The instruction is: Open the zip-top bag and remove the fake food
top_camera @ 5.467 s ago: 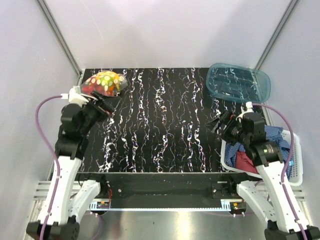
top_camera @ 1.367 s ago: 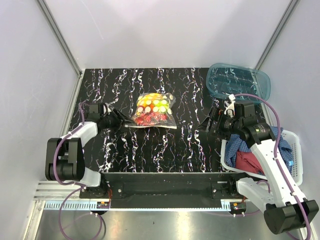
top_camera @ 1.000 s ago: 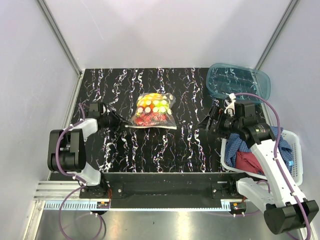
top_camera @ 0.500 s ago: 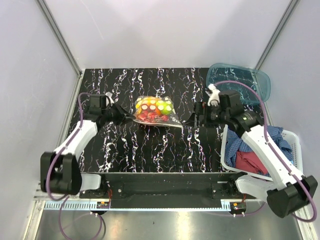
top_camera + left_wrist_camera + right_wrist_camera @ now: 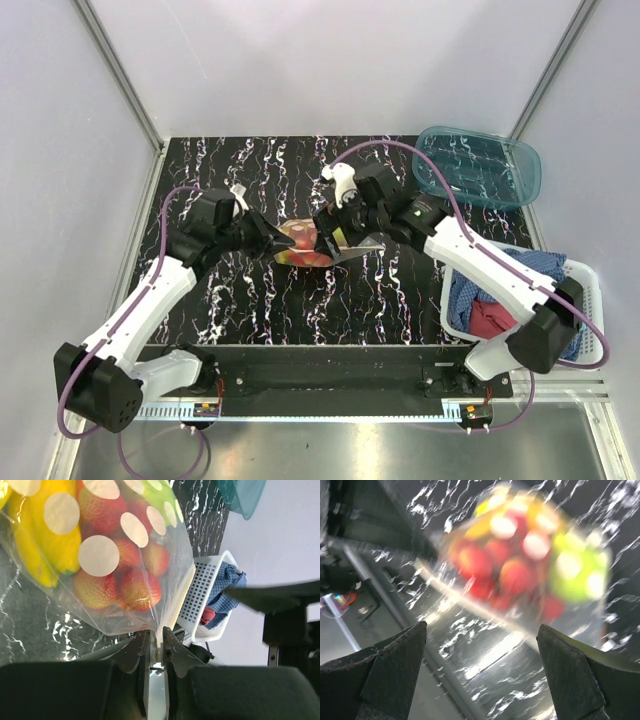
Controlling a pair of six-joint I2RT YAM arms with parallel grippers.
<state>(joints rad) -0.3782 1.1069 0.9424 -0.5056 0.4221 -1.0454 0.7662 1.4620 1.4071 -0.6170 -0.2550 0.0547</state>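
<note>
The zip-top bag [image 5: 308, 246] is a clear dotted pouch at mid-table, lifted at its left side. My left gripper [image 5: 273, 243] is shut on the bag's thin edge [image 5: 161, 630]; its jaws pinch the plastic between them. Through the bag [image 5: 125, 555] I see the fake food: a red berry cluster [image 5: 120, 575], a yellow banana [image 5: 35, 545] and a green fruit [image 5: 160, 500]. My right gripper [image 5: 335, 229] hovers open just over the bag's right side. In the blurred right wrist view the bag [image 5: 525, 555] lies beyond the wide-spread fingers [image 5: 395, 665], with nothing between them.
A teal translucent tray [image 5: 478, 166] sits at the back right. A white slatted basket [image 5: 592, 330] holding blue and red cloths [image 5: 490, 300] hangs off the table's right side. The black marbled tabletop [image 5: 250, 300] ends in walls at left and back.
The left gripper closed on the bag's edge and lifted it, tilting the bag. The right arm swung left from near the basket to just over the bag, still open.
</note>
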